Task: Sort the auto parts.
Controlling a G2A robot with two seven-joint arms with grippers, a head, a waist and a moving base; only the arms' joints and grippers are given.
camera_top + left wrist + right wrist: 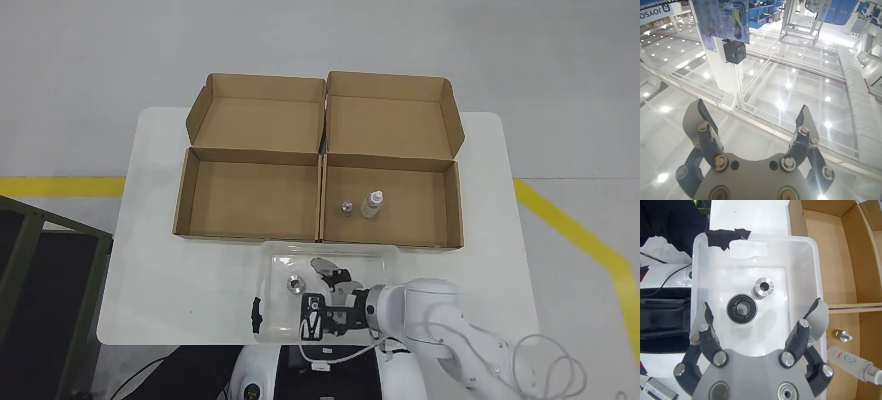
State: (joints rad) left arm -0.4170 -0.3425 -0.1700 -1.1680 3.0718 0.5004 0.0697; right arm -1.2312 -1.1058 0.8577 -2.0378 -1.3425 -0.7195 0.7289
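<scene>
A clear plastic bin [815,262] holds a black ring bearing [742,309] and, beside it, a silver slotted collet [763,288]. My right gripper [761,307] hangs open above the bin, the bearing lying below and between its fingers, not touched. From above, that gripper [335,275] sits over the bin [385,262] at the table's front, with the silver collet [295,284] just beside it. My left gripper [752,106] is open, holds nothing and points up at the ceiling.
Two open cardboard boxes stand behind the bin. The left box [185,190] is bare inside. The right box [455,200] holds a small metal part [343,208] and a clear bottle [372,204], also seen as part [840,335] and bottle [851,361].
</scene>
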